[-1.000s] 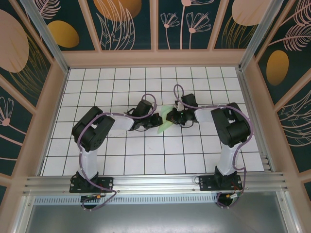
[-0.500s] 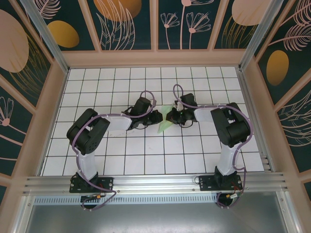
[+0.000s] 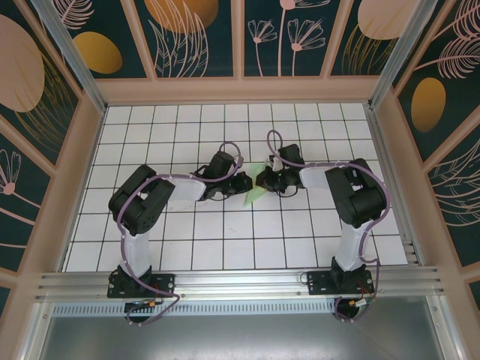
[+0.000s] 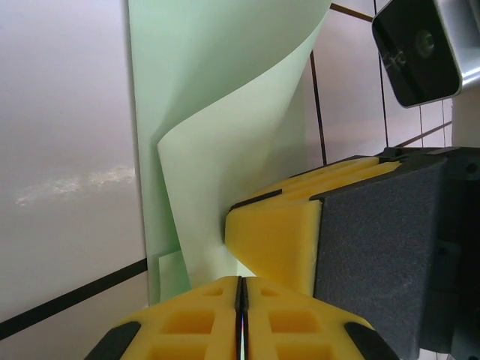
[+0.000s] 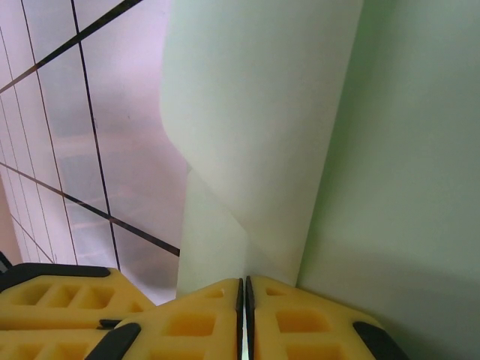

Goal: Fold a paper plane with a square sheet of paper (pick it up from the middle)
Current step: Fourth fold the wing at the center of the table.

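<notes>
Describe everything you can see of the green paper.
The paper is thin, matte, pale mint green and partly folded. From above it reads as a slim pointed sliver mid-table on the white grid tiles. Close up, one layer curls up in a smooth arc over flatter layers. The right gripper pinches it between its yellow pads; the left gripper, nearly shut, is just beside it, not holding it.

White gridded worktop
Mint-green sheet of paper sits near its middle, part flat on the tiles, one flap curling up off them.
</notes>
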Controlling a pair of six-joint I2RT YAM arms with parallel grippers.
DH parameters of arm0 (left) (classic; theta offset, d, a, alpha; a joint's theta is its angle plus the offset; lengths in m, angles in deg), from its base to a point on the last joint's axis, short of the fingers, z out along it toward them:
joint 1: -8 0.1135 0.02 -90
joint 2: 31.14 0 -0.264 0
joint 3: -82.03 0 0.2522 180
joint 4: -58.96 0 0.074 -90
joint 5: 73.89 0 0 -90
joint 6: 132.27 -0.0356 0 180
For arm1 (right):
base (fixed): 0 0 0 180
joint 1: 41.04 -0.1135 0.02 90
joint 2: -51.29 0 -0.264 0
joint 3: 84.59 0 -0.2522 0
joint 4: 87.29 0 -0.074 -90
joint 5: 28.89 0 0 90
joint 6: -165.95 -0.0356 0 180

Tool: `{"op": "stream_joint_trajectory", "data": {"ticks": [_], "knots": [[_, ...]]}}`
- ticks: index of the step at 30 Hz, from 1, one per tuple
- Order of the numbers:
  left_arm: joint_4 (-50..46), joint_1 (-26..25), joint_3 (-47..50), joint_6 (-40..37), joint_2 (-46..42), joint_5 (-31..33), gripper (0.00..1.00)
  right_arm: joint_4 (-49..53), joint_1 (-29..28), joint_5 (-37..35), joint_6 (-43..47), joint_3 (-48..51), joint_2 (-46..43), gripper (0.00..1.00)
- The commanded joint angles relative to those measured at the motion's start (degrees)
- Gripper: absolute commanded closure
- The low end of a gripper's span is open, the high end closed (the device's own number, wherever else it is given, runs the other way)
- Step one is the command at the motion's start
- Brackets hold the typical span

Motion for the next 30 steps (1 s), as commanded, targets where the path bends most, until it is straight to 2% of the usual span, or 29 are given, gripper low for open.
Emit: {"op": "stream_joint_trajectory", "data": {"ticks": [1, 12, 18, 30], "knots": [[1.1, 0.3, -1.9, 0.4, 1.9, -1.6, 0.88, 2.6, -0.4, -4.4, 0.7, 1.0, 2.2, 0.87], [-3.4, 0.2, -2.2, -0.9, 3.2, 1.6, 0.90, 3.4, 0.1, -3.8, 0.1, -0.9, -2.2, 0.84], [-3.4, 0.3, -2.1, -1.0, 3.1, 1.8, 0.90, 5.6, 0.4, -8.2, 0.4, -1.0, -4.9, 0.81], [-3.5, 0.2, -1.8, -1.0, 2.7, 1.8, 0.91, 9.7, -0.7, -14.7, 1.7, -4.0, -2.4, 0.73]]}}
